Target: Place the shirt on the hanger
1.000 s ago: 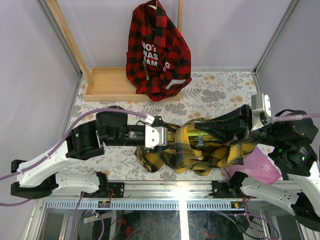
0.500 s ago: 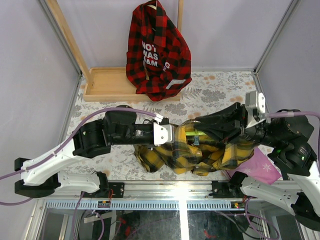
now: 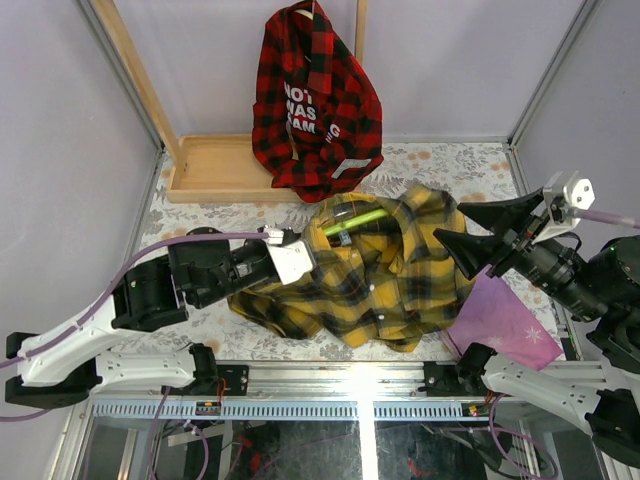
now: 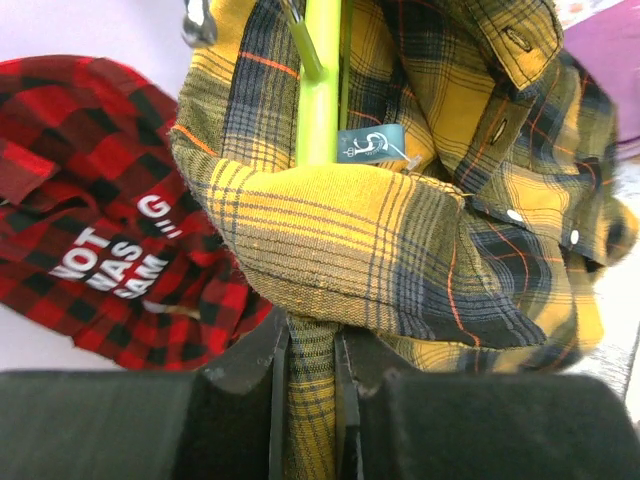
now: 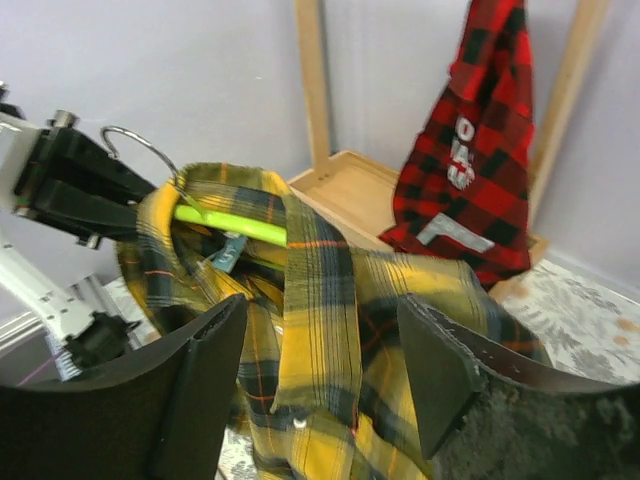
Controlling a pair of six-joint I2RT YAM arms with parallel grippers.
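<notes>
Left end effector (image 3: 300, 262): fingers together, clamped on a fold at the left edge of the shirt (image 3: 390, 275).
Right end effector (image 3: 470, 238): fingers apart with nothing between them, just right of the shirt.
Shirt: spread over the middle of the table (image 3: 440, 165), between the two end effectors; collar on the far side, near the red shirt (image 3: 315, 110).
Hanger (image 3: 355, 220): inside the collar, long axis running near-left to far-right.
Nearer arm: the left one, already gripping; the right one would have to reach left.
Change over the last second: the shirt was bunched near the near edge with both end effectors in it. It now lies farther back and open, the hanger shows, and the right end effector has let go and drawn back to the right.
</notes>
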